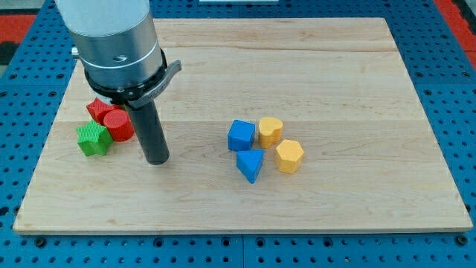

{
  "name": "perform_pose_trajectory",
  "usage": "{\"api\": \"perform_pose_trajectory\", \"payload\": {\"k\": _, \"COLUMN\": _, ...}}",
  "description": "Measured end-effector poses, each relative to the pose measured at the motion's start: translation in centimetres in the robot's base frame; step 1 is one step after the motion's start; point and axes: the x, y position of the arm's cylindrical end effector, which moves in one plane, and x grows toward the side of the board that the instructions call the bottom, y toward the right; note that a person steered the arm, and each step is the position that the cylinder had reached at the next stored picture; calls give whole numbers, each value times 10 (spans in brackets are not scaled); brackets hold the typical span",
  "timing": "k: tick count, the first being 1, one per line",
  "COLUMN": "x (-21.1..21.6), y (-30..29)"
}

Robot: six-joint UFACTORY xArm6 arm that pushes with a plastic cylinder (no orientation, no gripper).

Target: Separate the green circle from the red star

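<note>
My tip [157, 159] rests on the wooden board [312, 67], just right of a cluster of four blocks at the view's left. The cluster holds a green star-shaped block [92, 139], a red round block [118, 125] touching it on its upper right, and another red block [96, 109] above, partly hidden by the arm, so I cannot tell its shape. The tip stands a short gap from the red round block. Only a sliver of the green circle shows, between the upper red block and the arm; the arm's body hides the board's upper left.
Right of centre sits a second cluster: a blue block [241, 135], a blue triangle [251, 165], a yellow block [270, 130] and a yellow hexagon [289, 156]. A blue pegboard [446, 30] surrounds the board.
</note>
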Motion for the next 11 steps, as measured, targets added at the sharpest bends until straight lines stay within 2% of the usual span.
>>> {"api": "perform_pose_trajectory", "payload": {"k": 1, "x": 53, "y": -39}}
{"api": "perform_pose_trajectory", "payload": {"k": 2, "x": 22, "y": -121}}
{"api": "perform_pose_trajectory", "payload": {"k": 4, "x": -75, "y": -135}}
{"api": "perform_pose_trajectory", "payload": {"k": 5, "x": -109, "y": -126}}
{"api": "perform_pose_trajectory", "payload": {"k": 8, "x": -118, "y": -14}}
{"api": "perform_pose_trajectory", "payload": {"k": 9, "x": -122, "y": 46}}
{"api": "perform_pose_trajectory", "payload": {"k": 10, "x": -136, "y": 70}}
{"api": "perform_pose_trajectory", "payload": {"k": 11, "x": -139, "y": 70}}
